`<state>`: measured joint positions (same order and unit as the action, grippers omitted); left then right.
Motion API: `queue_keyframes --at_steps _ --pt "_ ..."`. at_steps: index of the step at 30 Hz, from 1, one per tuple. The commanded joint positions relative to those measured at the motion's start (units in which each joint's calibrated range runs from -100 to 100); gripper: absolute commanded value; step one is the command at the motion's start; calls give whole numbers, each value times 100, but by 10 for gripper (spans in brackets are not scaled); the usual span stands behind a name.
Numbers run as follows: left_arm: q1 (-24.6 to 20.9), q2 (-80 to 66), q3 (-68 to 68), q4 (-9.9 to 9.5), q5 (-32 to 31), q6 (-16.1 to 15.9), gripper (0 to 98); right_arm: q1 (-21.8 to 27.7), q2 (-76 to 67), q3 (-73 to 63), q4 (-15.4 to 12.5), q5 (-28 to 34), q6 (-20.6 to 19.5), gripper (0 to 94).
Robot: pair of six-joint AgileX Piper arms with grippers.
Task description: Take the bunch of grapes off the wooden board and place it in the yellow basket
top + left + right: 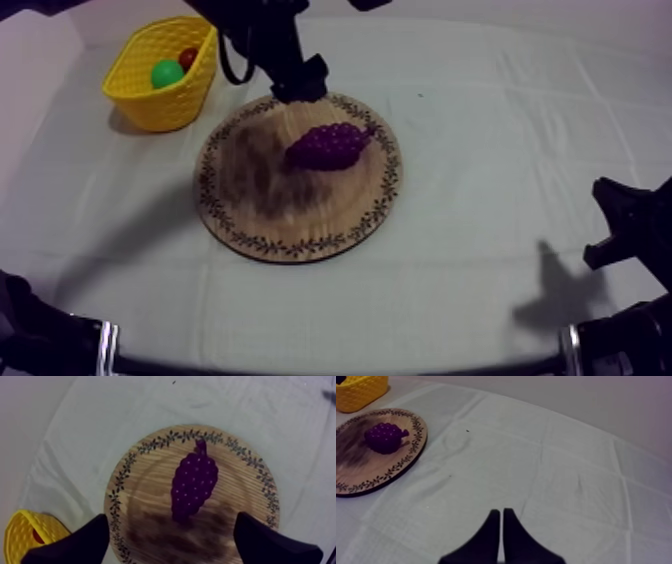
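Note:
The purple bunch of grapes (328, 146) lies on the round wooden board (262, 215), toward its far right part. My left gripper (298, 86) hangs over the board's far edge, just behind the grapes. From the left wrist the grapes (194, 483) lie on the board (150, 476) ahead of my left gripper (170, 546), whose fingers (75, 543) stand wide apart and open, holding nothing. The yellow basket (170, 105) stands at the far left. My right gripper (501, 536) is shut into a narrow wedge over bare cloth, far from the grapes (384, 437).
Inside the basket lie a green fruit (167, 72) and a small red fruit (187, 57). My right arm (625, 222) rests low at the right edge. The right wrist view takes in the board (366, 471) and the basket (356, 393) beyond it.

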<state>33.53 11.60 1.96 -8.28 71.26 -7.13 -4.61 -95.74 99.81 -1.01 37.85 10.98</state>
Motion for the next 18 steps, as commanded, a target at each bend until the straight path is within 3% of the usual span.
queue_keyframes --at_steps 1,18 --pt "-10 47 53 1 -39 -39 962 2 -1 -3 1 -3 -2 4" --pt "-102 1392 427 -24 -1073 -138 965 2 -1 -3 1 -3 -2 4"
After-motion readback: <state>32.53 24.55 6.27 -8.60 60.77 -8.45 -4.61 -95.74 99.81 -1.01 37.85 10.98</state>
